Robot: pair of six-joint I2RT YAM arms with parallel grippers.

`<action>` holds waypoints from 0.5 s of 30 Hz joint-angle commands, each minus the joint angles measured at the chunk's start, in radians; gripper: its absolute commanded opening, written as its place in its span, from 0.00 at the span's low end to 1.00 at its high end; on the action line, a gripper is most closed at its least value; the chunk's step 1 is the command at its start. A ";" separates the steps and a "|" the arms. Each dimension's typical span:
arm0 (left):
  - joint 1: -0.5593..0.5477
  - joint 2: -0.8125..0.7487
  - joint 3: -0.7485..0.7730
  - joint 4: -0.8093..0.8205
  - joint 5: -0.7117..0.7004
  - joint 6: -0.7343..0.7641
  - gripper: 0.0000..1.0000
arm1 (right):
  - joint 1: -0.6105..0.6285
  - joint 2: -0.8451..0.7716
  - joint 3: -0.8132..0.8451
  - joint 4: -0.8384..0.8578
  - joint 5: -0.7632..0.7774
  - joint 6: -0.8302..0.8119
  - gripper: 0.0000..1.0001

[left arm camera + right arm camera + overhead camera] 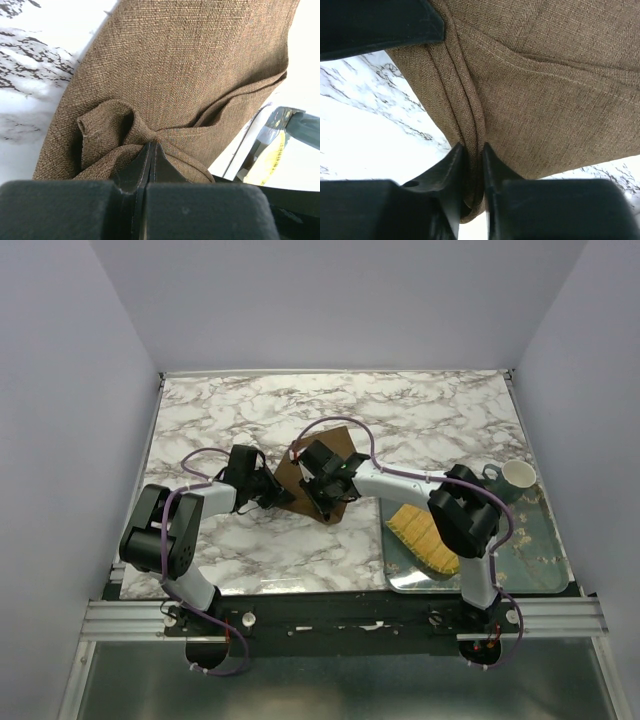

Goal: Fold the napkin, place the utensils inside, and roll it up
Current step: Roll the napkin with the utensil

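Note:
The brown napkin (322, 455) lies on the marble table at the centre, mostly under both grippers. My left gripper (283, 496) is shut on a bunched edge of the napkin (165, 85) at its left side. My right gripper (330, 492) is closing on a folded edge of the napkin (535, 75) at its near corner. The jaws of each are pressed on cloth. The fork is not in view.
A tray (540, 530) stands at the right with the yellow woven mat (425, 535) and a mug (515, 477) at its far edge. The marble table (250, 410) runs to walls at the back and sides.

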 commanded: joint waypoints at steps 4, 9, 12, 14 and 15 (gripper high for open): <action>0.000 0.079 -0.014 -0.160 -0.154 0.065 0.00 | -0.072 -0.026 -0.151 0.083 -0.113 0.040 0.08; 0.000 0.090 -0.008 -0.165 -0.157 0.067 0.00 | -0.118 -0.005 -0.177 0.120 -0.241 0.052 0.01; 0.000 0.090 -0.010 -0.167 -0.159 0.068 0.00 | -0.127 -0.022 -0.178 0.118 -0.273 0.054 0.11; 0.000 0.090 -0.008 -0.167 -0.162 0.071 0.00 | -0.127 -0.055 -0.177 0.103 -0.283 0.045 0.31; 0.000 0.090 -0.011 -0.168 -0.160 0.071 0.00 | -0.127 -0.066 -0.177 0.097 -0.294 0.040 0.35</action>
